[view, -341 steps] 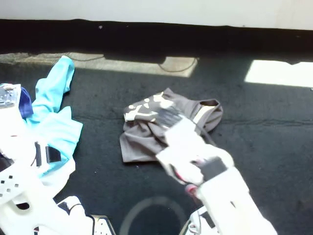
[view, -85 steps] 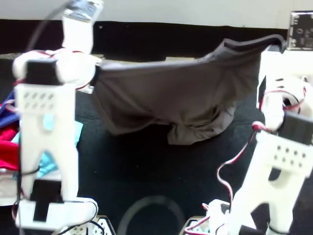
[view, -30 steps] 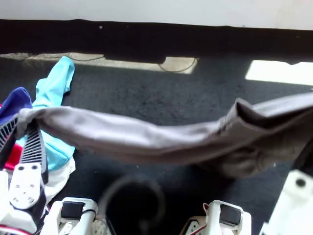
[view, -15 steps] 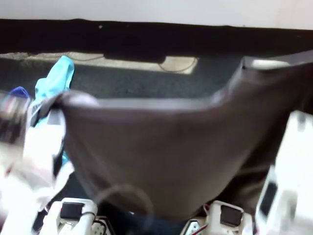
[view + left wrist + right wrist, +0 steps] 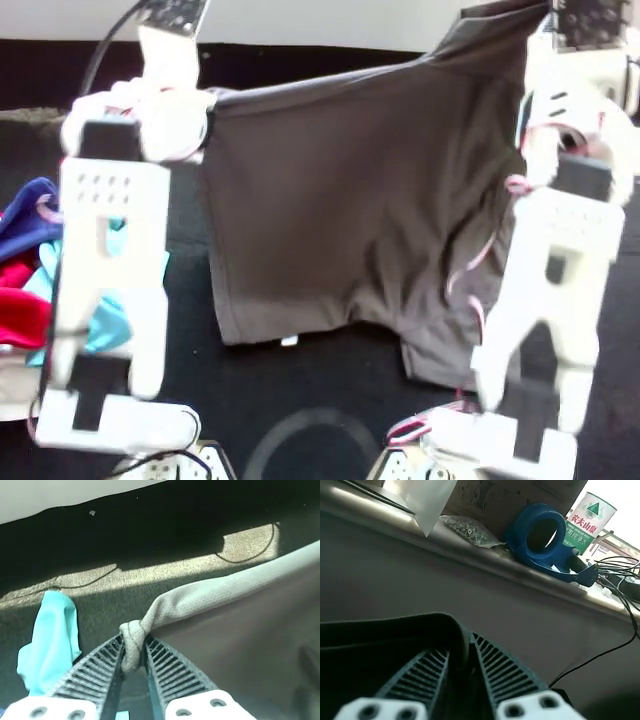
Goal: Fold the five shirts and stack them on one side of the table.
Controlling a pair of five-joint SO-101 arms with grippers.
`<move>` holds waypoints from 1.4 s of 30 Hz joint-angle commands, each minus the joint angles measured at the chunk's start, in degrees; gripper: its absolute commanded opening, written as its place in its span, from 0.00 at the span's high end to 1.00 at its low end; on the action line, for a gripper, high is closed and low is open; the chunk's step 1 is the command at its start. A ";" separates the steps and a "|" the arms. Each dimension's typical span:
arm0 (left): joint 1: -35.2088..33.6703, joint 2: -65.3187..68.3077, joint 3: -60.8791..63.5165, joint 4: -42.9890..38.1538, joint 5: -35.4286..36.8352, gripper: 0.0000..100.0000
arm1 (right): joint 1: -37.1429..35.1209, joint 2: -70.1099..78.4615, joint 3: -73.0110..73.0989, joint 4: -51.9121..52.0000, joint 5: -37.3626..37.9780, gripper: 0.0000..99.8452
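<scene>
- Dark grey-brown fabric shirt (image 5: 370, 200): held up in the air between the two arms, spread broadly like a sheet, top edge sloping up toward the right arm; lower hem hanging over the near middle of the desk, one lower corner drooping further on the right side; contact with the desk not discernible
- Left gripper (image 5: 134, 652): ribbed black fingers clamped on a twisted, bunched corner of the grey-brown shirt, fabric stretching away from it in a taut roll
- Right gripper (image 5: 465, 665): clamped on a folded edge of the same shirt, cloth pinched between the ribbed fingers
- White left arm (image 5: 110, 250): upright at the left of the desk
- White right arm (image 5: 555, 260): upright at the right, raised higher
- Dark carpet-like desk (image 5: 300, 400): under the hanging shirt
- Turquoise shirt (image 5: 50, 635): lying flat on the desk's left side, behind the left arm
- Crumpled blue garment (image 5: 25, 215) and red garment (image 5: 20, 310): piled at the left edge, beside the turquoise shirt
- Blue ring-shaped plastic object (image 5: 545, 535) and green-labelled bottle (image 5: 590, 522): on a ledge beyond the right gripper
</scene>
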 commanded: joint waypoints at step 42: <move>3.21 22.90 -15.69 32.62 0.53 0.99 | -0.84 17.36 -24.57 74.68 0.70 0.99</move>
